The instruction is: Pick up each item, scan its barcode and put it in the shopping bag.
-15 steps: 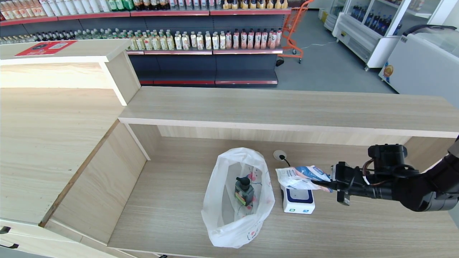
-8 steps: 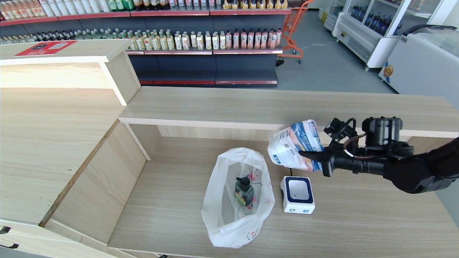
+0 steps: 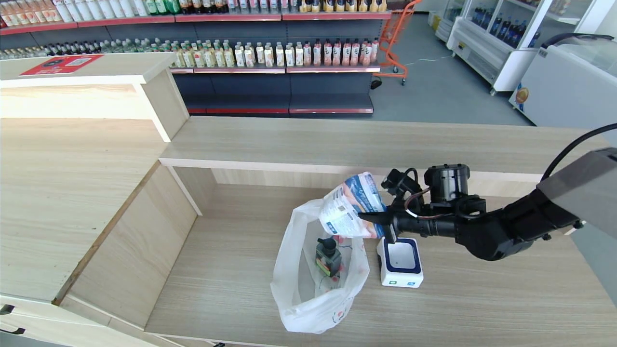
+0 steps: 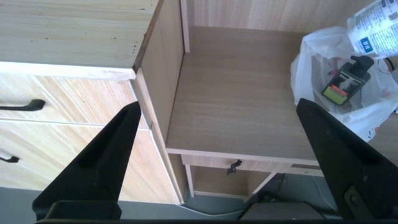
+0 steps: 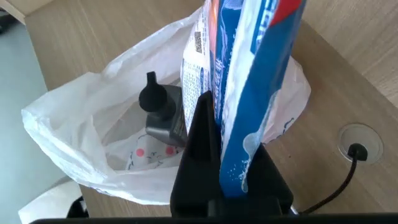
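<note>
The right end effector (image 3: 373,222) is clamped narrow on the lower edge of a blue-and-white packet (image 3: 349,205), its dark fingers (image 5: 202,134) pressing the wrapper from both sides. The packet stands upright just right of centre in the head view, hanging above the right rim of the white shopping bag (image 3: 289,270). A dark bottle (image 3: 328,258) stands inside the bag. The scanner (image 3: 401,262) sits on the counter (image 3: 482,299) just right of the bag, below the wrist.

The raised ledge (image 3: 385,142) runs close behind the packet. A broad stretch of counter lies between the bag and the side panel (image 3: 140,241) at left centre, and another to the right of the scanner.

The right arm enters from the right edge and stretches nearly level toward the centre. The left end effector (image 4: 216,109) has its fingers (image 4: 99,162) spread wide and holds nothing.
</note>
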Available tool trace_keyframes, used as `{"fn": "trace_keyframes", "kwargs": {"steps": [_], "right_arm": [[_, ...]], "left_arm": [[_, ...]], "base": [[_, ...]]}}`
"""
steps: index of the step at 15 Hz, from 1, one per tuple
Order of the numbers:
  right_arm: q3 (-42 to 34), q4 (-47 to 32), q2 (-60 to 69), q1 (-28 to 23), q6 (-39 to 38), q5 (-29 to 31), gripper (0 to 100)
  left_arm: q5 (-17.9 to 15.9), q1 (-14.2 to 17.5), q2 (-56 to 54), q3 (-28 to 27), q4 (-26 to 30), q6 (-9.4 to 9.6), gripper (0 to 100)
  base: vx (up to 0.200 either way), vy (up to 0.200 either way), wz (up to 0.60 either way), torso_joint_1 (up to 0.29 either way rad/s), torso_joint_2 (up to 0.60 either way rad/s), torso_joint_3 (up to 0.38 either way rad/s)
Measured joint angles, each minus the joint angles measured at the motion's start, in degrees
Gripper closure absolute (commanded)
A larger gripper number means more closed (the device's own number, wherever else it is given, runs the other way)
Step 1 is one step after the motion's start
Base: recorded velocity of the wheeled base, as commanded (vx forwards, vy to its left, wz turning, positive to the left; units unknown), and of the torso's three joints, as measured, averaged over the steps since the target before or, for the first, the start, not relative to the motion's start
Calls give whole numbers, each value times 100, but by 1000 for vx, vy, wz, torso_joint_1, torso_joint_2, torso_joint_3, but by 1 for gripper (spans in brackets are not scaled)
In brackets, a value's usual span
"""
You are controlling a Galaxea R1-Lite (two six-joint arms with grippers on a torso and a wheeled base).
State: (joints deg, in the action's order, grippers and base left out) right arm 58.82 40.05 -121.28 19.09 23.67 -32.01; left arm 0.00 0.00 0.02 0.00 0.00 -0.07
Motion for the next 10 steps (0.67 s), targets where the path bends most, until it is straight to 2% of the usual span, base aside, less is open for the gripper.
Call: {"fn": "trace_keyframes", "kwargs": {"steps": [10], "right_arm": [[-30, 21, -571, 119, 222, 87, 100]], "left_arm": [[0, 0, 0, 0, 0, 0, 0]], "base": [[0, 0, 0, 0, 0, 0]]}}
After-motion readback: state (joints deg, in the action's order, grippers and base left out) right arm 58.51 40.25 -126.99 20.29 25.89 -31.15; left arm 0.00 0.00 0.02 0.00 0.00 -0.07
